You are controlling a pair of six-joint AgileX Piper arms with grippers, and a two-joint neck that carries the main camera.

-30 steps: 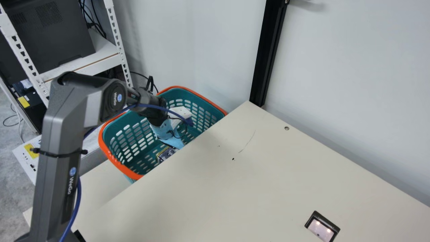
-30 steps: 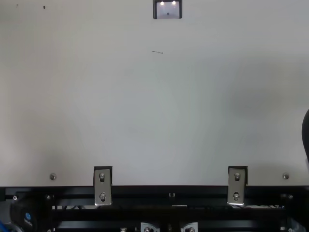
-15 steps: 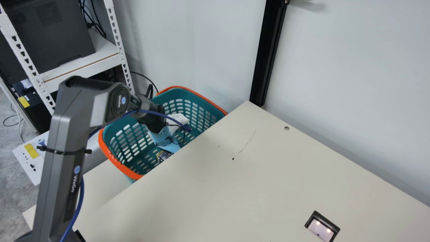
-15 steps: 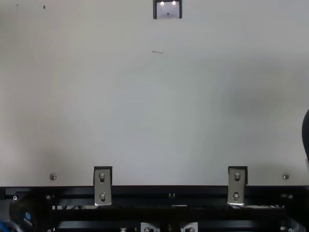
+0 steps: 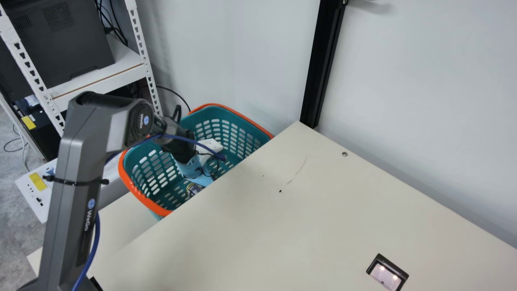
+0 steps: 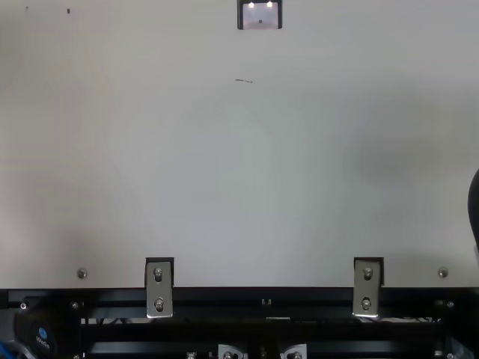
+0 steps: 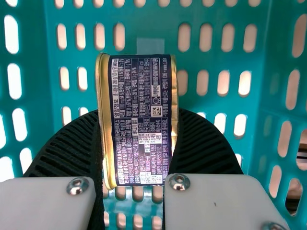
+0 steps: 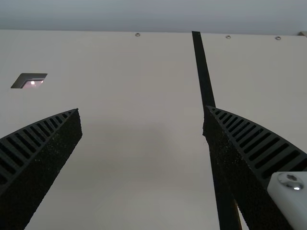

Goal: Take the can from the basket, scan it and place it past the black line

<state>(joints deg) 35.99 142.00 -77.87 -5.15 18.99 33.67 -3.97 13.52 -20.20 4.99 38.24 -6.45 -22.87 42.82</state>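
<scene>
- Pale wall (image 5: 266, 60) behind, and in the main view we're at the cream tabletop (image 5: 282, 226), where a teal slatted plastic basket with an orange rim (image 5: 124, 173) sits just off one edge.
- Down goes the line of the grey-black left arm (image 5: 76, 194), bent over that rim, presumably so its claw can meet the can from above; lettering on its housing.
- Top view: a black-framed, lit scanner window (image 6: 260, 15) at the far edge, set in the surface, likely so a code can face it.
- Left wrist view, the big one! The left gripper (image 7: 138, 114) has its ribbed fingers pressed to both sides of a gold-rimmed, rounded-rectangular can (image 7: 144, 143), inside the basket, label to the camera: dark blue, dense pale print, a small square code.
- Right wrist view: the right gripper (image 8: 141, 109) waits, fingers wide apart, above the table near the black line (image 8: 205, 76).
</scene>
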